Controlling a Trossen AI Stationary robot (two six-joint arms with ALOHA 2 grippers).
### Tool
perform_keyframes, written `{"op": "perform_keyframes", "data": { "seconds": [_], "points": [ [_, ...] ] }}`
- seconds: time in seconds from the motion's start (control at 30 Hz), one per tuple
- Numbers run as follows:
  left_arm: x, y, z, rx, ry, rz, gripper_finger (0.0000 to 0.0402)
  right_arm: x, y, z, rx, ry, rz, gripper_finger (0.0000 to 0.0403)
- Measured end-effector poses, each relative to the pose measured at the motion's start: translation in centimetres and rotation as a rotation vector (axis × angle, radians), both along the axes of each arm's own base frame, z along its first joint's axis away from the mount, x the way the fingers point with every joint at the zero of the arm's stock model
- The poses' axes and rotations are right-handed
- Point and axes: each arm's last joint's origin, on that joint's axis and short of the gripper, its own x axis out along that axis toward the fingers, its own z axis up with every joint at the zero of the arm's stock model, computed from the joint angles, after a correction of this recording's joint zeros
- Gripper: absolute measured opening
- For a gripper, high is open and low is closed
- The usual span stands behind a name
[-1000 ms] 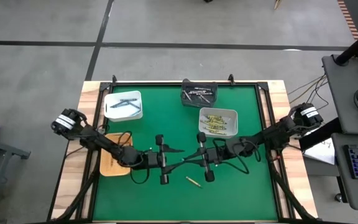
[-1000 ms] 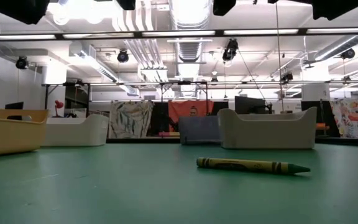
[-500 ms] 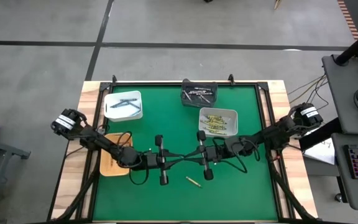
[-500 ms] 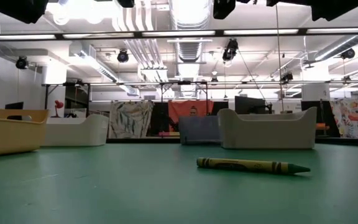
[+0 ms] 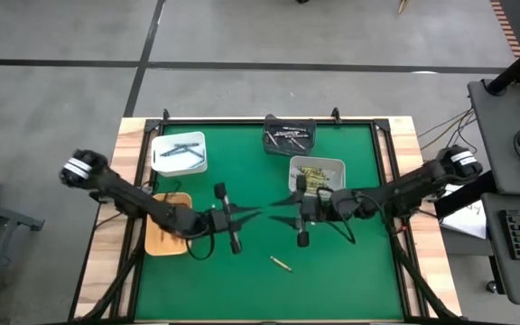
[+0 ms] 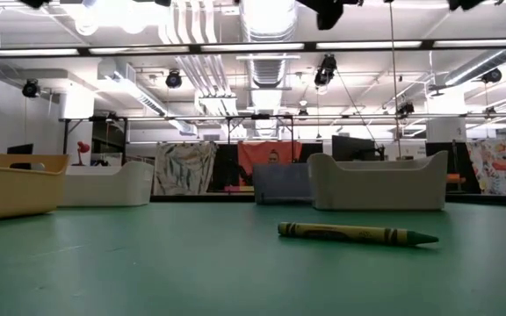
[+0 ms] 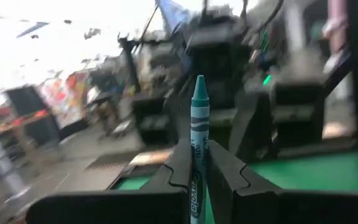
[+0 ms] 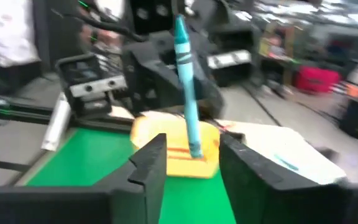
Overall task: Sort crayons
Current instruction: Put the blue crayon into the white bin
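Observation:
A teal crayon (image 7: 199, 115) stands tip-up over the middle of the green table, with my left gripper (image 7: 199, 148) shut on it. In the high view that gripper (image 5: 253, 215) reaches in from the left. My right gripper (image 8: 190, 146) is open, its fingers either side of the crayon's lower end (image 8: 194, 146) and short of it. In the high view it (image 5: 278, 200) faces the left one across a small gap. An olive-yellow crayon (image 5: 281, 264) lies flat on the table nearer the front; the low view shows it too (image 6: 354, 233). My left gripper pinches the teal crayon's wrapped shaft (image 7: 197, 163), above its middle, between its two fingers. The fingers come about level from the table's left and lie across the crayon. The crayon stands nearly upright, tip up, lifted clear of the table.
A white tray (image 5: 179, 152) with grey crayons sits far left. A dark tray (image 5: 289, 135) stands at the far middle and a white tray (image 5: 317, 176) of yellow crayons lies right of centre. A wooden tray (image 5: 163, 236) lies under the left arm.
The two grippers met tip to tip over the table's middle. They have since drawn apart and risen a little, the left toward the left edge, the right toward the right edge, and both have shifted slightly toward the far edge. The olive-yellow crayon has not moved.

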Motion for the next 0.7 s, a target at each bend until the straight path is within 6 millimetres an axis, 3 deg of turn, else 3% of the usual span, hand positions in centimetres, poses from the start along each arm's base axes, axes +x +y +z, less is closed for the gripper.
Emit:
{"op": "perform_keyframes", "data": {
  "seconds": [0.17, 0.4, 0.7],
  "points": [
    [-1.9, 3.6, 2.0, 0.021, 0.208, 0.146, 0.0002, -1.0, -0.7, 2.0, -0.033, 0.093, -0.138, 0.0158],
    [-4.8, 12.1, 3.0, -0.115, 0.56, 0.48, 0.0002, -1.6, -0.9, 2.9, -0.037, 0.13, -0.156, 0.0159],
    [-7.7, 21.7, 1.0, -0.327, 0.876, 0.658, 0.0001, -1.1, -1.1, 2.2, -0.03, 0.16, -0.175, 0.0157]
  ]
}}
